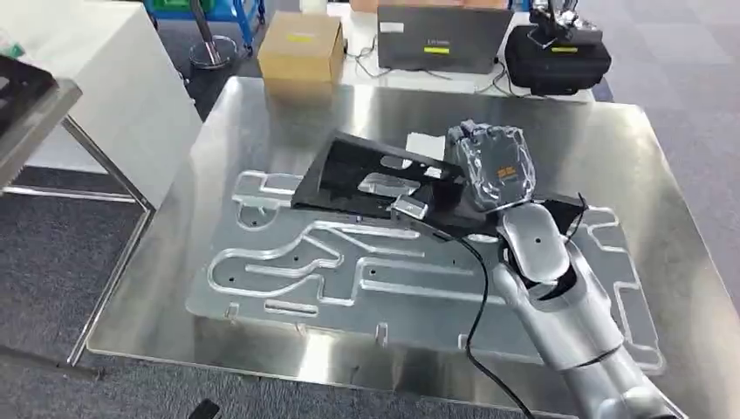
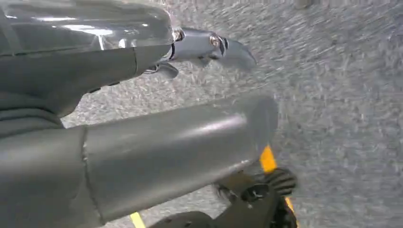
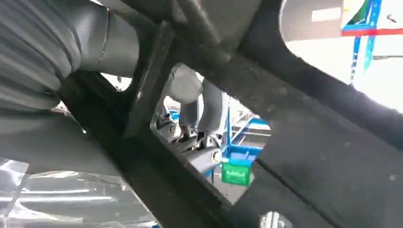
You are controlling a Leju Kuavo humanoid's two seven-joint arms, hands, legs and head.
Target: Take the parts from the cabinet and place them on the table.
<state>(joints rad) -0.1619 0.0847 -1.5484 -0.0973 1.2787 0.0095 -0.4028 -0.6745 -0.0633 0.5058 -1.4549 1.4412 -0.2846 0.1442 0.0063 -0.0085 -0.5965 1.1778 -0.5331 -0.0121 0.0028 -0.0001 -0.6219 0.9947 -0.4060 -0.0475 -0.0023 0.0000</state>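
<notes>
The black part (image 1: 375, 179) is held by the right hand (image 1: 491, 166) just above the metal table (image 1: 628, 148), a bit above the middle of the head view. Its long axis runs from the left-centre of the frame toward the right, tilted so the left end is lifted off the clear plate with cutouts (image 1: 288, 262) lying on the table. The hand sits right of the part's middle, fingers wrapped through its openings, with the arm reaching up from the lower right. Setting it flat looks like what's left. The left hand (image 2: 209, 47) hangs over the carpet, fingers apart, nothing held.
</notes>
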